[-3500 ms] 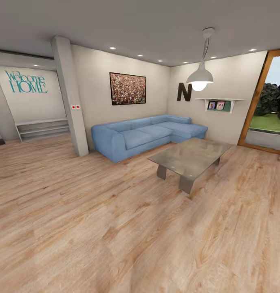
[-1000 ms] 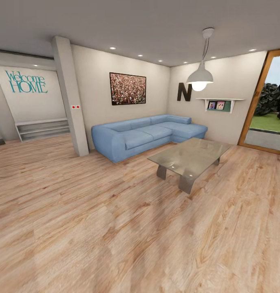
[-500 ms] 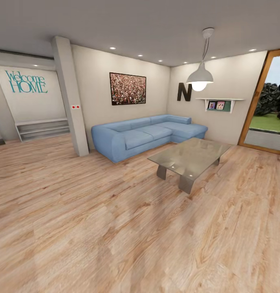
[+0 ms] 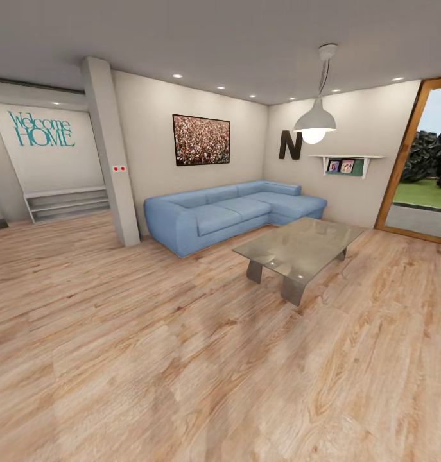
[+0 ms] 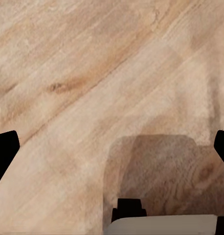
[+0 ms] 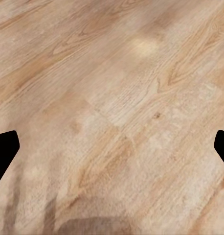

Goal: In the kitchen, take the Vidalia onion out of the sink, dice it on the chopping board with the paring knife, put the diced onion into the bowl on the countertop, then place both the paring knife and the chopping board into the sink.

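Both pincers, left pincer (image 5: pixel 112 147) and right pincer (image 6: pixel 112 147), hang spread and empty over the wooden floor (image 4: pixel 181 359) of a living room with blue sofa (image 4: pixel 226 215) and glass coffee table (image 4: pixel 297 250), so which way the kitchen sink and onion lie cannot be told

Light wood-plank floor (image 4: pixel 181 359) spans the room. Standing on it: blue corner sofa (image 4: pixel 233 215) against the far walls, glass coffee tabletop (image 4: pixel 297 247) just in front.
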